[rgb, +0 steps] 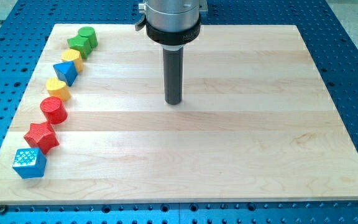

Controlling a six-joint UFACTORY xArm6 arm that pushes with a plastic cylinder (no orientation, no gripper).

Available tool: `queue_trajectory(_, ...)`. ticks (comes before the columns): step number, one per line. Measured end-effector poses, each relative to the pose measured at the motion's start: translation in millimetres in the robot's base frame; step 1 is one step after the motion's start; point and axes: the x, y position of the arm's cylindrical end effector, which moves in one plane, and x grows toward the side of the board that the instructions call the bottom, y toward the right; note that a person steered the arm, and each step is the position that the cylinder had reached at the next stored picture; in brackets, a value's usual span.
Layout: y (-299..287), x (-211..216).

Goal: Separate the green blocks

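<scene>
Two green blocks (82, 40) touch, shapes unclear, far from my tip (174, 102); no pincer shows.

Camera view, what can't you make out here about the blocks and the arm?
- Green blocks: pressed together at the view's top left, so whether one shape or two touching, and their outlines, I cannot tell.
- Yellow block: partly hidden behind the blue block; shape unclear.
- Arm above the rod: cut off by the view's top edge.
- My tip: shows, far right of the blocks.
</scene>
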Motion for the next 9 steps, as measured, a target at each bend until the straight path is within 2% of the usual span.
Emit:
queue_trajectory(3, 2, 6)
queue_trajectory(4, -20, -11)
queue_trajectory(5, -70, -33)
queue_trajectory(6, -64, -108)
queue_trajectory(7, -105, -184)
queue_trajectory(8, -187, -228)
queue_trajectory(9, -246, -225)
